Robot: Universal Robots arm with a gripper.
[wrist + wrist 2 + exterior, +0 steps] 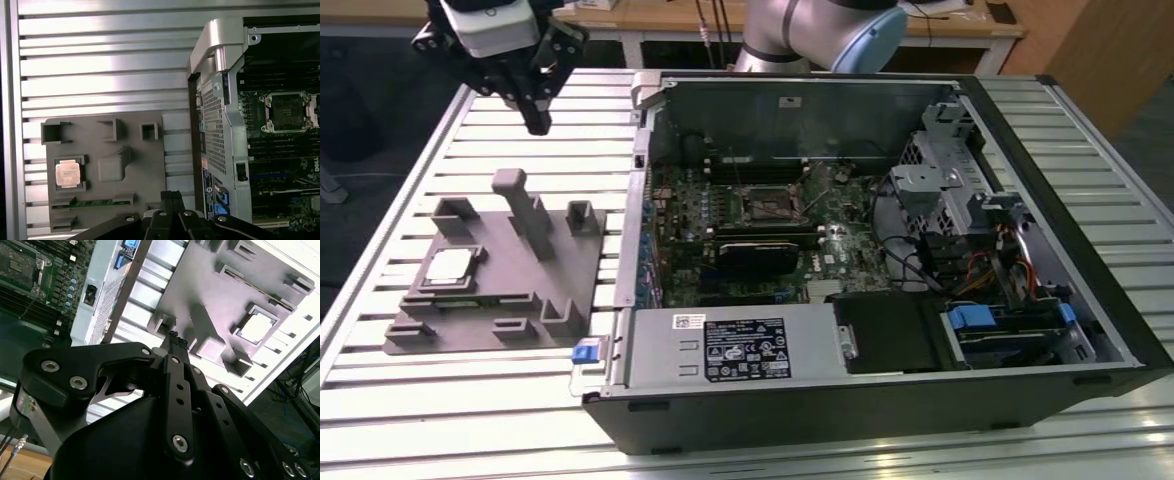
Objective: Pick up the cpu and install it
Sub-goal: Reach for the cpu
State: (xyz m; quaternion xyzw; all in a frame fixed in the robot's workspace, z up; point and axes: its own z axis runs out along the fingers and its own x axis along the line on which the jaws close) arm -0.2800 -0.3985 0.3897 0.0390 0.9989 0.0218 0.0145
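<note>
The cpu (450,265) is a small square chip with a pale shiny top, lying flat in a recess of the gray fixture tray (507,275) on the slatted table. In both wrist views the cpu (67,173) (257,326) rests in that same recess. My gripper (536,125) hangs high above the table, beyond the tray's far end, well apart from the chip. Its fingers are shut together with nothing between them (175,341) (171,195). The open processor socket (770,205) (287,111) lies on the motherboard inside the case.
An open computer case (854,390) lies on its side at the exterior view's right, its metal wall (220,45) rising beside the tray. Upright posts (520,200) stand on the tray. A black heatsink (754,255) and drive cages (961,200) sit inside the case.
</note>
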